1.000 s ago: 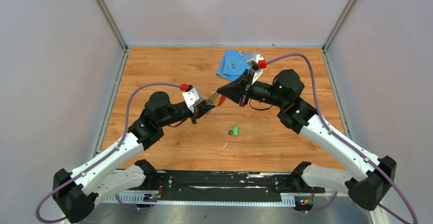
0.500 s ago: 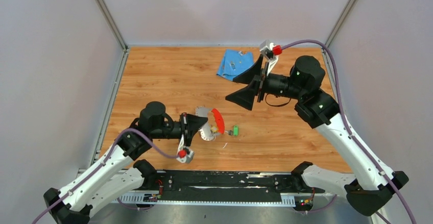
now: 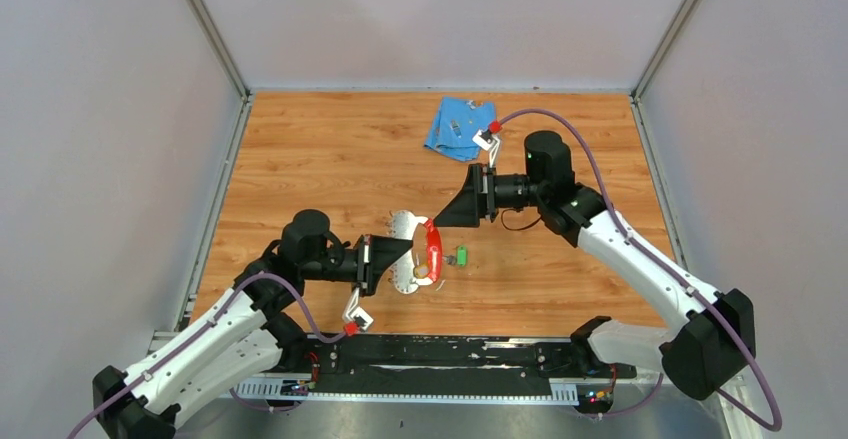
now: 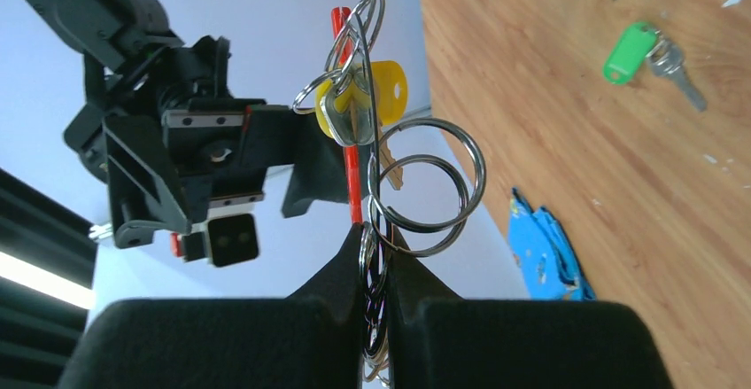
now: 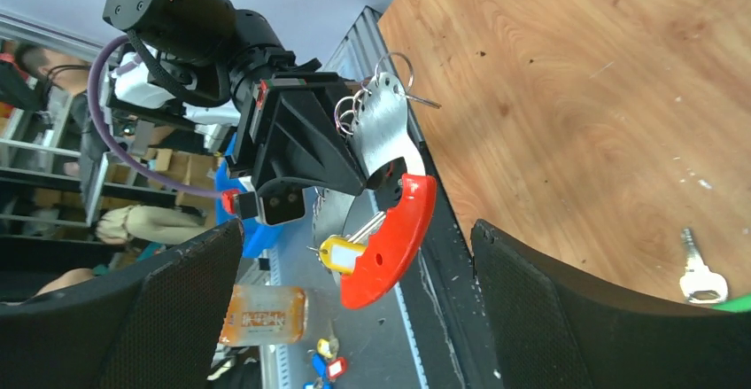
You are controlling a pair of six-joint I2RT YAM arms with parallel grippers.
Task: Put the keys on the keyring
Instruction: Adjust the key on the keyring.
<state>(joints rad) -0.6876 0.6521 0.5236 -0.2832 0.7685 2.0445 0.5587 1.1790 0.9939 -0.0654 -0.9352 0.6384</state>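
Right gripper (image 3: 438,222) nearer keyring (image 3: 432,251); green key (image 5: 702,281) partly off-frame

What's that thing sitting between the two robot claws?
The keyring, pinched in the left gripper, with the yellow key at it. The open right gripper faces its red edge; the top view shows this.

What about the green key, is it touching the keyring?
Apart. Left wrist view shows the green key lying on the table, clear of the raised keyring.

You're looking down from above and behind onto the whole worktop (image 3: 330,149); your two wrist views sit close, facing each other, both catching the keyring (image 5: 386,123).
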